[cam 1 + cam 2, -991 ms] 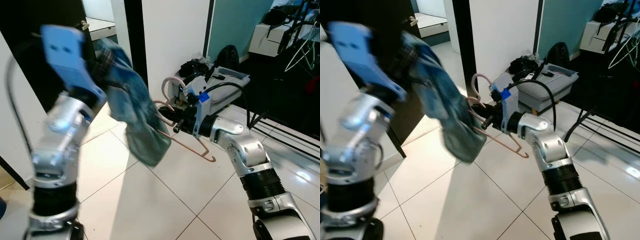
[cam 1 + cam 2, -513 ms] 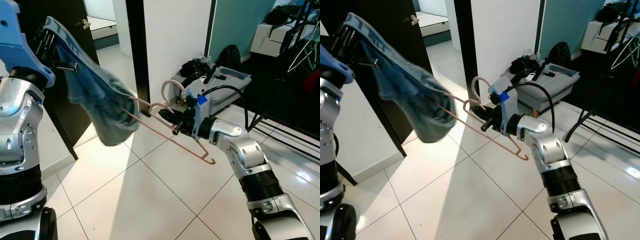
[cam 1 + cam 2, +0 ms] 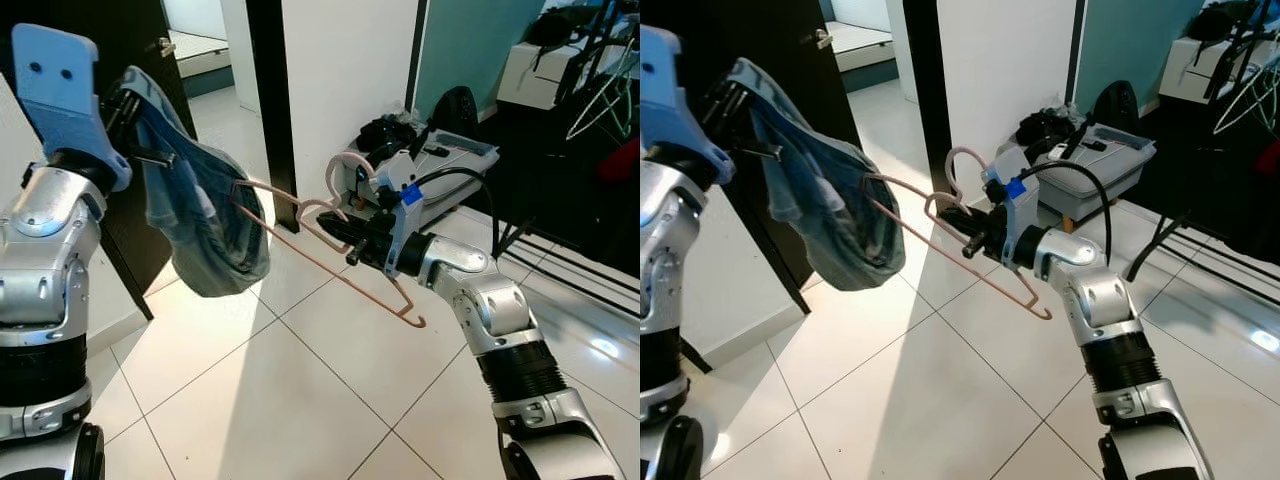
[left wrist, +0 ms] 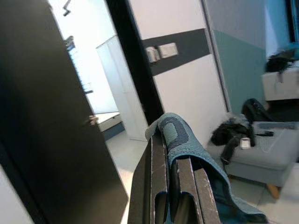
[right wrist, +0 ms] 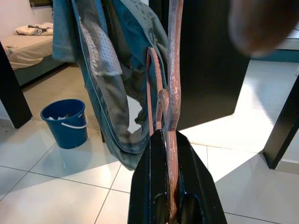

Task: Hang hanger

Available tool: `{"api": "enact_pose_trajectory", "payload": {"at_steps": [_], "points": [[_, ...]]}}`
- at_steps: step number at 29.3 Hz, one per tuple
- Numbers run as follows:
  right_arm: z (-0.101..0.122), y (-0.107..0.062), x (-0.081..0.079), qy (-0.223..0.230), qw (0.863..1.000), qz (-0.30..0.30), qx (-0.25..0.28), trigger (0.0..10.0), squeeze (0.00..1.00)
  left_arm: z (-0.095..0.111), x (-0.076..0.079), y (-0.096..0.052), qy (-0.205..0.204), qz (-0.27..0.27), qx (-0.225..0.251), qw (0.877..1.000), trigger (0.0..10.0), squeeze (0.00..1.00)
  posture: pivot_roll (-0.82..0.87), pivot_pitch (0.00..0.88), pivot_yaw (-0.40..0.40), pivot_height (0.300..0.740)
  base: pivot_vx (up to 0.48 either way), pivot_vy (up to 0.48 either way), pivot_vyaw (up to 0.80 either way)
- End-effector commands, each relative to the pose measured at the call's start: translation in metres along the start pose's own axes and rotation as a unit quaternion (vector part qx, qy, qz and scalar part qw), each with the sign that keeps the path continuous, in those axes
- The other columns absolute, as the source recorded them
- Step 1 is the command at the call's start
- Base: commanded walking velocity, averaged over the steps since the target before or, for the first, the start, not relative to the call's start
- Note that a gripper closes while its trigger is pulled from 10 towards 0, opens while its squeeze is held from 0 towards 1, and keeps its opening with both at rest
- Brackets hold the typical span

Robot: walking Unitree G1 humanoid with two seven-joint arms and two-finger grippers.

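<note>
Hanger (image 3: 330, 255), pink wire, clamped near its neck between the closed fingers of the right gripper (image 3: 352, 240); far end sits inside the blue-grey garment (image 3: 205, 215). Left gripper (image 4: 170, 186), fingers pinched on the garment's waistband, now holds it nearer the hanger than half a second ago; cloth hangs less stretched. Dark door (image 3: 130, 45) edge just behind the garment. Open tiled floor (image 3: 300, 390) below.

A dark door (image 3: 190, 120) is seen at ten o'clock, standing open. A grey box (image 3: 440, 175) with black clutter (image 3: 385, 133) is placed at one o'clock. A blue bucket (image 5: 64, 122) is set on the white tiled floor (image 3: 300, 400).
</note>
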State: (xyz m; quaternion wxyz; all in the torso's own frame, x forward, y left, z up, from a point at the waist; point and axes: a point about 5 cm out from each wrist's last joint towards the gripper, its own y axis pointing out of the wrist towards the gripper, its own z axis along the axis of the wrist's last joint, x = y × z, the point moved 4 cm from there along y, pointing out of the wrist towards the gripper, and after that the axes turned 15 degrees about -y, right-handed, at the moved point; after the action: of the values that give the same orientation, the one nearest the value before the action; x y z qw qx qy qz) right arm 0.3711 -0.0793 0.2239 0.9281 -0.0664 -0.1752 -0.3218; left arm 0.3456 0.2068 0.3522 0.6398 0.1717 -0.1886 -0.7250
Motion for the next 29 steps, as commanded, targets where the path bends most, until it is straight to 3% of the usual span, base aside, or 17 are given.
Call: {"api": "enact_pose_trajectory", "payload": {"at_steps": [1,3,10,13,16,18,21,22,23,24,25,26,27,29], "points": [[0.004,0.001,-0.003,-0.007,1.0,0.003,0.011,0.0,0.0,0.002,0.005,0.0,-0.005,-0.012,0.004,1.0,0.0,0.0,-0.05,0.0,0.056,0.731,0.0,0.0,0.0],[0.005,0.001,-0.004,-0.005,1.0,0.002,0.016,0.0,0.0,-0.004,0.026,-0.001,-0.015,-0.055,-0.006,0.998,0.0,0.0,-0.04,0.0,0.055,0.731,0.0,0.0,0.0],[0.01,0.004,-0.011,-0.004,0.999,0.024,0.032,0.0,0.0,-0.012,0.04,-0.002,-0.01,-0.084,-0.018,0.996,0.0,0.0,-0.04,0.0,0.056,0.731,0.0,0.0,0.0],[0.017,0.001,-0.024,-0.007,0.997,0.065,0.05,0.0,0.0,-0.017,0.045,-0.003,0.006,-0.104,-0.031,0.994,0.0,0.0,-0.04,0.0,0.056,0.731,0.0,0.0,0.0],[0.017,-0.001,-0.025,-0.009,0.996,0.07,0.053,0.0,0.0,-0.021,0.047,-0.003,0.021,-0.113,-0.04,0.993,0.0,0.0,-0.05,0.0,0.059,0.731,0.0,0.0,0.0],[0.018,-0.001,-0.023,-0.009,0.996,0.064,0.055,0.0,0.0,-0.034,0.053,-0.007,0.075,-0.142,-0.072,0.984,0.0,0.0,-0.05,0.0,0.062,0.731,0.0,0.0,0.0],[0.019,-0.002,-0.022,-0.008,0.996,0.061,0.056,0.0,0.0,-0.041,0.055,-0.009,0.099,-0.153,-0.088,0.979,0.0,0.0,-0.05,0.0,0.062,0.731,0.0,0.0,0.0],[0.02,-0.002,-0.021,-0.008,0.997,0.058,0.059,0.0,0.0,-0.054,0.055,-0.013,0.146,-0.165,-0.117,0.968,0.0,0.0,-0.05,0.0,0.064,0.731,0.0,0.0,0.0],[0.02,-0.002,-0.021,-0.008,0.997,0.058,0.059,0.0,0.0,-0.054,0.055,-0.013,0.146,-0.165,-0.117,0.968,0.0,0.0,-0.05,0.0,0.064,0.731,0.0,0.0,0.0],[0.021,-0.002,-0.021,-0.007,0.997,0.056,0.062,0.0,0.0,-0.07,0.053,-0.018,0.19,-0.175,-0.15,0.954,0.4,0.0,-0.05,0.0,0.066,0.731,0.0,0.0,0.0],[0.021,-0.001,-0.02,-0.006,0.997,0.053,0.063,0.0,0.0,-0.085,0.049,-0.024,0.237,-0.189,-0.179,0.936,0.1,0.0,-0.05,0.0,0.067,0.731,0.0,0.0,0.0],[0.021,-0.001,-0.02,-0.006,0.997,0.053,0.063,0.0,0.0,-0.085,0.049,-0.024,0.237,-0.189,-0.179,0.936,0.1,0.0,-0.05,0.0,0.067,0.731,0.0,0.0,0.0],[0.021,-0.001,-0.02,-0.005,0.997,0.051,0.064,0.0,0.0,-0.095,0.047,-0.029,0.267,-0.199,-0.197,0.922,0.1,0.0,-0.05,0.0,0.067,0.731,0.0,0.0,0.0],[0.021,-0.002,-0.019,-0.005,0.997,0.049,0.063,0.0,0.0,-0.095,0.049,-0.031,0.251,-0.209,-0.206,0.922,0.0,0.0,-0.05,0.0,0.067,0.731,0.0,0.0,0.0]]}}
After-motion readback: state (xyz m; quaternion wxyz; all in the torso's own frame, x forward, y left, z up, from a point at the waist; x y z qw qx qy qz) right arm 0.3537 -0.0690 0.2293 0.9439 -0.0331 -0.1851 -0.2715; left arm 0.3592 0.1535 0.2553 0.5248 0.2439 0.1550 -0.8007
